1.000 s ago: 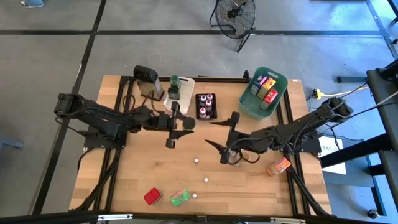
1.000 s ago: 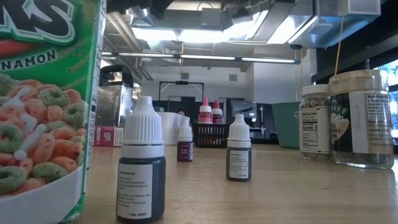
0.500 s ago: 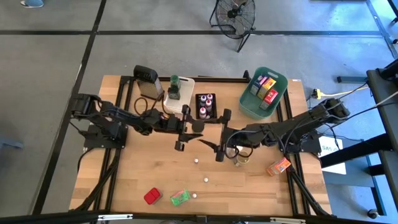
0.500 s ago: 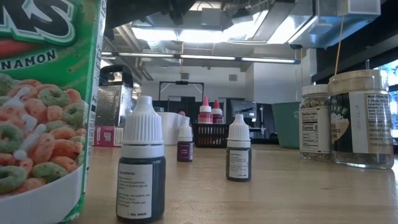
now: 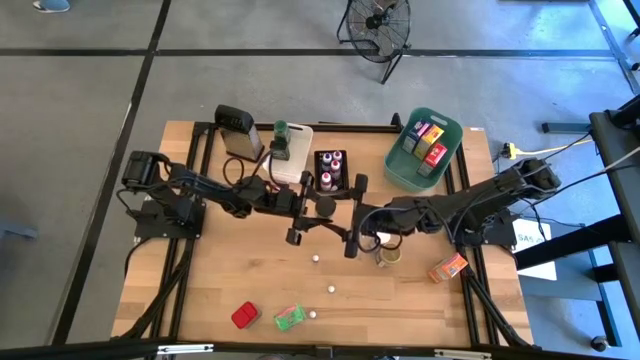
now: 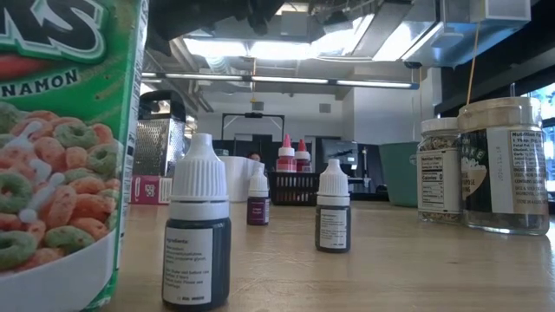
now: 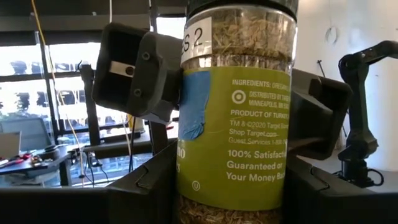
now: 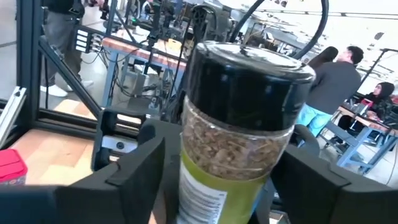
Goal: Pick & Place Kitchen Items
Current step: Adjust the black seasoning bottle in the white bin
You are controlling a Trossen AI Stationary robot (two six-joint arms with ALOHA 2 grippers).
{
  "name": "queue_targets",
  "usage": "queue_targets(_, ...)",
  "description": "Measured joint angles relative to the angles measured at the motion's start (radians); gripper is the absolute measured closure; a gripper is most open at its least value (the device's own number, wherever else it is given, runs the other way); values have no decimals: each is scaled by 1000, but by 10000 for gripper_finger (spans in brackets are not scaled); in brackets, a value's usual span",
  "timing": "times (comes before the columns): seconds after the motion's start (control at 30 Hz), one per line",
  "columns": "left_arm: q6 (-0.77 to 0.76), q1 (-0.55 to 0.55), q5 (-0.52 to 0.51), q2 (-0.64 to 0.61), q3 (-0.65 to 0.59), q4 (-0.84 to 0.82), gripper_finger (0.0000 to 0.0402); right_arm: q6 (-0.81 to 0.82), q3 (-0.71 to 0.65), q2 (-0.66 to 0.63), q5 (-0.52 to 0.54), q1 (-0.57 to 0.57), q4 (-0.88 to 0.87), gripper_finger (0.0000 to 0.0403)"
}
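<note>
- One spice jar (image 7: 233, 112), black-lidded with a green label, is held in the air over the middle of the table, between the two arms.
- The left gripper (image 5: 305, 212) is clamped on the jar's lower body, its jaws partly closed against the sides.
- The right gripper (image 5: 354, 215) faces it with its jaws spread on either side of the jar. They are not closed on it.
- Three small white-capped bottles (image 6: 197, 227) stand loose on the wood.
- Three loose packets lie on the table: one red packet (image 5: 243, 315), one green packet (image 5: 288, 318) and one orange packet (image 5: 448, 267).
- Two more jars (image 6: 503, 165) stand side by side on the table.
- The teal bin (image 5: 400, 172) holds several coloured packets.
- The black rack (image 5: 331, 186) holds pink-capped bottles.
- The white bin (image 5: 302, 150) holds a green-lidded jar (image 5: 281, 130).
- One grater (image 5: 236, 127) stands beside the white bin.
</note>
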Motion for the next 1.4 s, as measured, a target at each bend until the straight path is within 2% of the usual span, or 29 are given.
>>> queue_targets(0.23, 4, 0, 6, -1, 0, -13, 216, 0, 0, 0, 0, -6, 0, 207)
queue_targets(0.33, 4, -1, -3, -1, 0, -18, 203, 1, 0, 0, 0, -6, -2, 233)
queue_targets(0.67, 61, -3, -60, 0, 0, -25, 177, -8, 0, 0, 13, -6, -8, 243)
queue_targets(0.97, 107, -6, -102, -26, -5, -99, 163, -25, 0, -19, 316, 59, -96, 244)
queue_targets(1.2, 123, -12, -113, -142, -62, -164, 162, 27, 0, -23, 590, 110, -211, 244)
queue_targets(1.3, 164, -26, -119, -208, -72, -207, 162, 87, 0, -23, 596, 116, -265, 244)
queue_targets(1.4, 223, -45, -117, -251, -73, -229, 162, 148, 0, -23, 519, 107, -305, 244)
